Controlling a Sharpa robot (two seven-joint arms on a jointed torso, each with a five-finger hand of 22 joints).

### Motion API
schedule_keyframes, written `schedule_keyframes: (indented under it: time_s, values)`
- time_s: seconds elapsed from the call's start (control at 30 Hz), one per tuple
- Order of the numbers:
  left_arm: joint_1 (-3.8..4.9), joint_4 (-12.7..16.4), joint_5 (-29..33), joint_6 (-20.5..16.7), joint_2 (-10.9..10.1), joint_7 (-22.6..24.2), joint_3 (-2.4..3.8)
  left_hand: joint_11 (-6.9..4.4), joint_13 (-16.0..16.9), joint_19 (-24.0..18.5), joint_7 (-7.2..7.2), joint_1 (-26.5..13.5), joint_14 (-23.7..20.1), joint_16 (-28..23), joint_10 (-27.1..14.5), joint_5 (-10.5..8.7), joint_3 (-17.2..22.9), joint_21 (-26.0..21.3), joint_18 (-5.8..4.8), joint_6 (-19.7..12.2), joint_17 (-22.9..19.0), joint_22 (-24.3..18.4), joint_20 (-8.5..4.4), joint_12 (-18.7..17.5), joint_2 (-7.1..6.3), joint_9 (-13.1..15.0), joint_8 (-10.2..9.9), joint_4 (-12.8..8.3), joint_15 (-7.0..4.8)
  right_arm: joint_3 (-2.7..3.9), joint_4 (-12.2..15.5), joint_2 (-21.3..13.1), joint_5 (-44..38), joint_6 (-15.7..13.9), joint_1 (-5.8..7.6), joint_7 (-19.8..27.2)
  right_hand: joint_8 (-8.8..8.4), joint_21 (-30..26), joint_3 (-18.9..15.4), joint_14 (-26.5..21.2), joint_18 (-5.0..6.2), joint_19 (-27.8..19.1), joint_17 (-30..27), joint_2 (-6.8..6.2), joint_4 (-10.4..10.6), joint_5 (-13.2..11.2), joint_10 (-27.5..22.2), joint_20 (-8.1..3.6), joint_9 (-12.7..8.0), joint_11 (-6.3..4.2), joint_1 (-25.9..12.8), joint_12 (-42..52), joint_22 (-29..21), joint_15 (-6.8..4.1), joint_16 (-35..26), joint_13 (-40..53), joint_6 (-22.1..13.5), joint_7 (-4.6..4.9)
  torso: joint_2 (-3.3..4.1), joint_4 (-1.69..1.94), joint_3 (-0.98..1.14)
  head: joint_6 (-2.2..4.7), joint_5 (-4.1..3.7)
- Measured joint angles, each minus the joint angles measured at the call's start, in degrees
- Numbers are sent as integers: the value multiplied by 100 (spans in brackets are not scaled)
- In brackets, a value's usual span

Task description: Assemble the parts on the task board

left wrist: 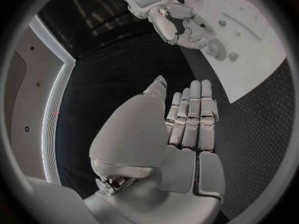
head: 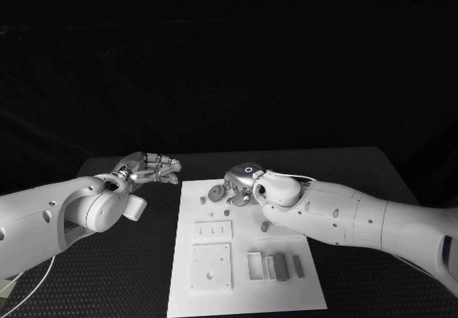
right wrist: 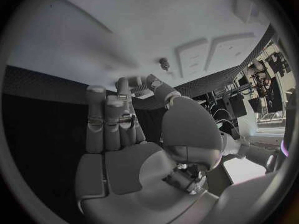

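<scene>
Black table (head: pixel 114 278) lies bare beside the task board (head: pixel 239 291); left hand (head: pixel 148 167) fingers straight together, right hand (head: pixel 239 185) part open beside the round part (head: pixel 218 193).

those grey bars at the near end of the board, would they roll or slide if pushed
Probably slide: the bars look flat-sided and lie flat on the board. They look stiff and small, so likely light. They lie close together, so pushing one sideways would likely shove its neighbour.
</scene>
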Motion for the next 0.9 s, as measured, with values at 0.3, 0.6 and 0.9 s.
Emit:
schedule_keyframes:
  time_s: [0.3, 0.6, 0.9]
  values:
    - [0, 2, 0, 1, -5, -1, 0, 0, 0, 0, 0, 0, 0, 0, 0, 0, 0, 0, 0, 0, 5, 0, 0, 0, 0, 0, 0, 0, 0, 0, 18, -43, 1, -4, -1, -11, 0, 0, 0, 1, 0, 9, 0, 0, 0, 0, 0, 9, -1, 0, 0, 22, 3, 1, 0, 19, 1, -2, 0, 1, -1, -3, -8]
    - [0, 4, 0, 1, -8, -1, 0, 0, 0, 0, 0, 0, 0, -22, 0, 0, 0, 0, -1, 0, 9, -1, 0, 0, 0, 0, 0, 0, 0, 0, 107, -137, 3, -45, -1, -20, 0, 0, 0, 2, 0, 9, 0, 0, 0, 0, 0, 10, -1, 0, 0, 22, 4, 2, 0, 35, 8, -8, 0, 3, -4, 2, -15]
    - [0, 7, -1, 1, -32, -1, 0, 0, 0, 0, 0, 0, 0, -22, 0, 0, 0, 0, 0, 0, 15, 4, 0, 0, 0, 0, 0, 0, 0, 90, 470, -397, 60, -364, 1, 6, 0, 0, -17, -2, 0, 41, 0, -11, -17, 0, -1, -5, 2, -1, 56, 44, 4, -1, 22, 117, 8, -9, -2, 3, -10, 16, -15]
